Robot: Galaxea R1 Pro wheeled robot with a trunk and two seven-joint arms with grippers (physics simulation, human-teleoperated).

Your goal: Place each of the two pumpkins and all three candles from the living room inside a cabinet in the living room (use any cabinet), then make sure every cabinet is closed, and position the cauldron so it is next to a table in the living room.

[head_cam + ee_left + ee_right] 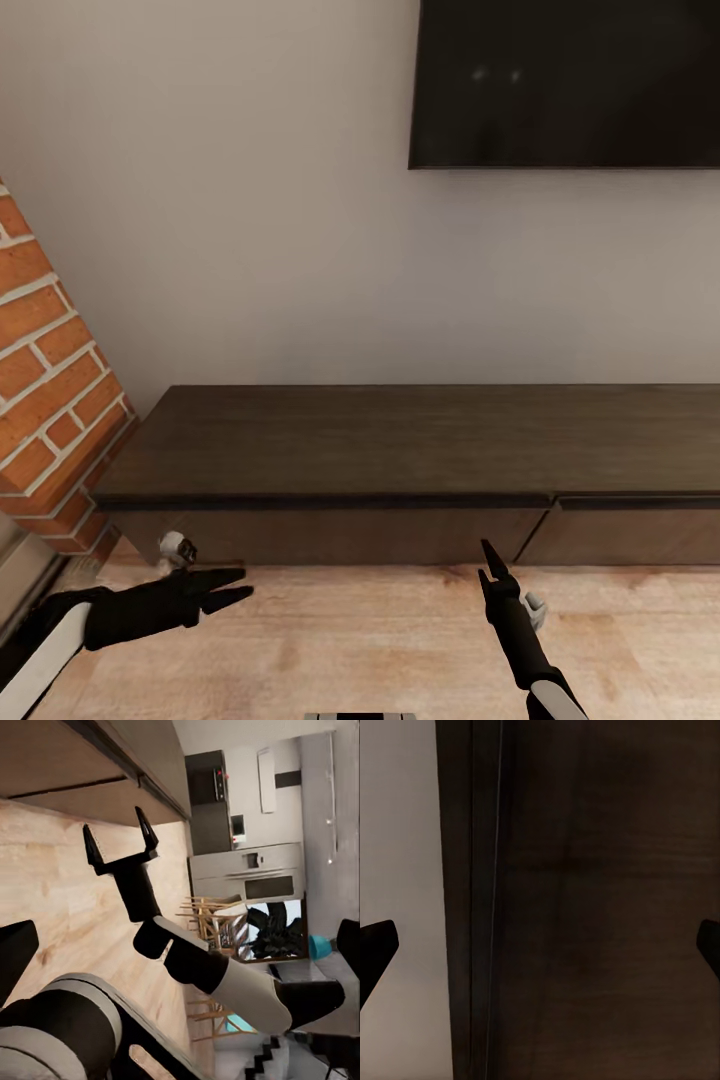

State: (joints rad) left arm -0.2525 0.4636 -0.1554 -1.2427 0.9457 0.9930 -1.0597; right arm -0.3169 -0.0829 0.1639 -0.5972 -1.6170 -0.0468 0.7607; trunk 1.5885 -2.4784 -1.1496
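Robot faces the low dark-brown cabinet [400, 450] w/ both arms out front, nothing held.

Head view: cabinet runs across mid-frame against a pale wall, its fronts shut, a seam between two fronts at lower right; a dark TV [565, 82] hangs at upper right, a brick column [50, 400] sits at left, wood floor [370, 640] along the bottom. Left gripper [237, 588] at lower left, jaws wide open, empty, pointing right, just short of the cabinet front. Right gripper [490, 565] at lower right, pointing at the cabinet front; in left wrist view it [120, 840] shows wide open, empty. Right wrist view: cabinet wood grain close up, fingertips [376, 945] at the frame edges, spread wide.
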